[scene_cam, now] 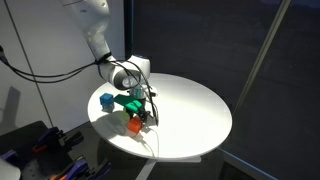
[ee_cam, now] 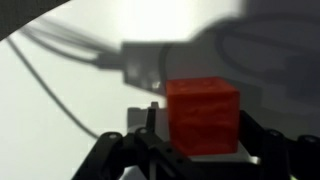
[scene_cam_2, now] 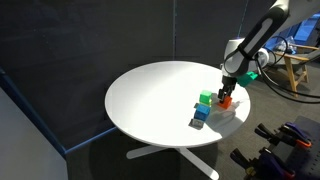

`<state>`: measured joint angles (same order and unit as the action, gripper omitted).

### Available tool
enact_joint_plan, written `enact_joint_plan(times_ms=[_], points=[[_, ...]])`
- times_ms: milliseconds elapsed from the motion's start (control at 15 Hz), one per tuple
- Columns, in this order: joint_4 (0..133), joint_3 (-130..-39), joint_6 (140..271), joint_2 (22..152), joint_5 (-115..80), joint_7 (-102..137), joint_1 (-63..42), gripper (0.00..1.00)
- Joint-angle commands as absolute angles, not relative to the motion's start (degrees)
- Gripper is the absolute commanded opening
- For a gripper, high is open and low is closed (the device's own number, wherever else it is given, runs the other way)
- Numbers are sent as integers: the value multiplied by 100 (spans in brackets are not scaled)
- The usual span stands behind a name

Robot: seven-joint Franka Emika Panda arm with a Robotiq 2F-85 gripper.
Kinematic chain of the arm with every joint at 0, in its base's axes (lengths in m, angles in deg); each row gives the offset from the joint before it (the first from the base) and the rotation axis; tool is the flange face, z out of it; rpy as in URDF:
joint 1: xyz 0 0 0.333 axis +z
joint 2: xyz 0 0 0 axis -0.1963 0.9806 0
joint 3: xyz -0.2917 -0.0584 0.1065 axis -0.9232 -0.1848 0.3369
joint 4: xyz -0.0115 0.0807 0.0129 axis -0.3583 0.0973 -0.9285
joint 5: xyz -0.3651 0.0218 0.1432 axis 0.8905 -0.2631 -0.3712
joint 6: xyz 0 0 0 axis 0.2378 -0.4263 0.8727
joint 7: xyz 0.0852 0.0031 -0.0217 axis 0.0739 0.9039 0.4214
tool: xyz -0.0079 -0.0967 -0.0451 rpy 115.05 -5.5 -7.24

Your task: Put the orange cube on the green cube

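1. Orange cube [ee_cam: 203, 115] fills the middle of the wrist view, sitting between the pincer's dark fingers [ee_cam: 262, 148].
2. In both exterior views it lies low on the white round desk [scene_cam_2: 150, 95], directly under the pincer [scene_cam_2: 227, 93] and near the rim.
3. The pincer is wide open, not clenched on the cube.
4. The green cube [scene_cam_2: 205, 98] stands close beside the orange one, apart from it, with a blue cube [scene_cam_2: 200, 114] just next to the green.
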<state>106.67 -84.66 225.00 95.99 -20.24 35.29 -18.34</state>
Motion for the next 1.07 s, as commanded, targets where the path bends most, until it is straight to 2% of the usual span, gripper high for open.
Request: enact_joint_plan(times_ms=[0,67,200,400,1000], points=[[10563,-8434,22525,9688,-1953,3424,-1907,49],[10568,-8429,22519,9675,-1956,3437,-1916,40],[10574,-8430,22462,9628,-1952,3446,-1919,30],[10577,-8450,22300,9522,-1929,3432,-1910,26],[10577,-8518,21587,8981,-1871,3429,-1867,23]])
